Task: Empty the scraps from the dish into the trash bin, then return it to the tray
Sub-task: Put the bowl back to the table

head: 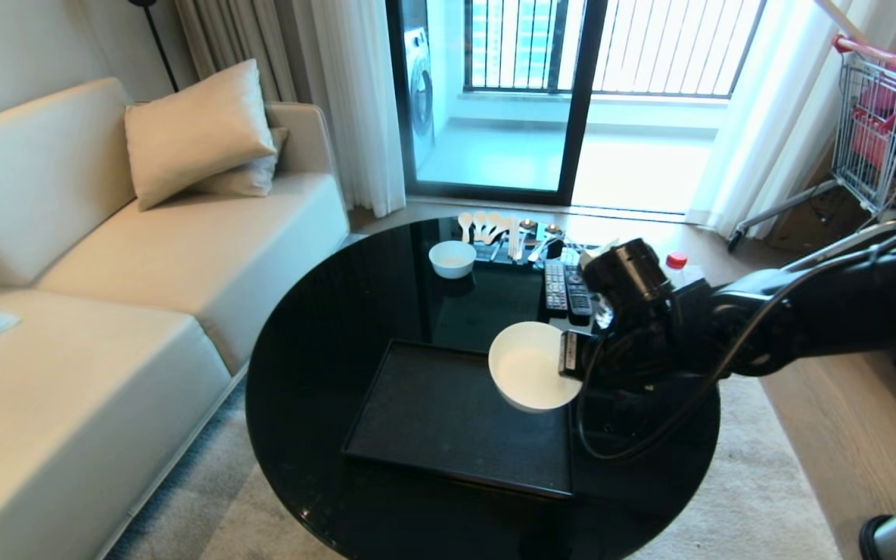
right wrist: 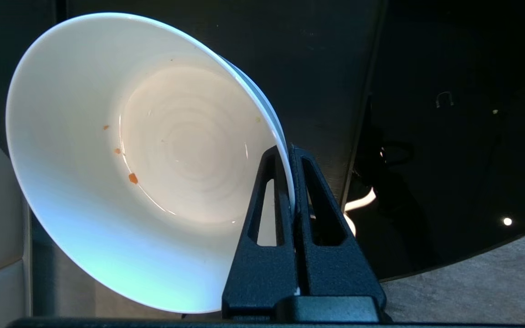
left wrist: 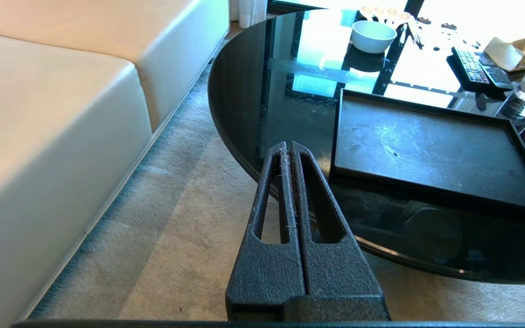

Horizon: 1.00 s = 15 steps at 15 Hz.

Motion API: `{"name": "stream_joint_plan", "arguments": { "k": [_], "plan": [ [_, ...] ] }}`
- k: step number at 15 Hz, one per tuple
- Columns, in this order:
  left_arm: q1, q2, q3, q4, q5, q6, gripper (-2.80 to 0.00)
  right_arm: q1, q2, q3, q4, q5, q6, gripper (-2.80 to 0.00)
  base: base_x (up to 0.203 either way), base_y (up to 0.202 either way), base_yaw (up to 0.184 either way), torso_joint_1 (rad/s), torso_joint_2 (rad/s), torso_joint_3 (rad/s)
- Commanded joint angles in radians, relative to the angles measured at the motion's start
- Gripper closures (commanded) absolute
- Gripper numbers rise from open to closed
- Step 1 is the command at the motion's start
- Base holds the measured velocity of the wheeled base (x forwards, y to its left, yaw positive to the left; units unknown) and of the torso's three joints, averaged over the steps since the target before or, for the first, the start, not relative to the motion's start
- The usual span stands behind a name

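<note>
My right gripper (head: 568, 354) is shut on the rim of the dish (head: 530, 365), a white glossy bowl held tilted in the air over the right edge of the black tray (head: 432, 420). In the right wrist view the gripper (right wrist: 290, 152) pinches the rim, one finger inside and one outside the dish (right wrist: 153, 159). Of the scraps only a few tiny orange crumbs (right wrist: 133, 178) cling to the inner wall. The tray is bare. The trash bin (head: 895, 533) shows partly at the lower right corner, on the floor. My left gripper (left wrist: 288, 146) is shut and empty, parked beside the table's near edge over the carpet.
The round black glass table (head: 316, 350) also carries a second white bowl (head: 452, 258), a row of spoons (head: 495, 225), two remotes (head: 566, 289) and a red-capped bottle (head: 677, 264). A cream sofa (head: 106, 311) stands left; a wire shopping cart (head: 891, 132) stands far right.
</note>
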<state>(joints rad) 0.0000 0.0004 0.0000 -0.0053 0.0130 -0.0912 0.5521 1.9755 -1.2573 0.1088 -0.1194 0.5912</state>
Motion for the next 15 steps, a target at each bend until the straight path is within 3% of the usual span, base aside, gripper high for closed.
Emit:
{"name": "stream_joint_plan", "arguments": {
  "k": [1,7,15],
  "plan": [
    [0.0,0.0,0.0,-0.001,0.001,-0.001,0.0,0.018,0.146,-0.067,0.012,-0.018,0.041,0.0,0.0,0.0,0.0,0.0,0.0,0.0],
    [0.0,0.0,0.0,-0.001,0.001,-0.001,0.0,0.02,0.279,-0.148,0.002,-0.034,0.116,0.0,0.0,0.0,0.0,0.0,0.0,0.0],
    [0.0,0.0,0.0,-0.001,0.001,-0.001,0.0,0.02,0.386,-0.205,-0.078,-0.064,0.139,0.0,0.0,0.0,0.0,0.0,0.0,0.0]
  ]
}}
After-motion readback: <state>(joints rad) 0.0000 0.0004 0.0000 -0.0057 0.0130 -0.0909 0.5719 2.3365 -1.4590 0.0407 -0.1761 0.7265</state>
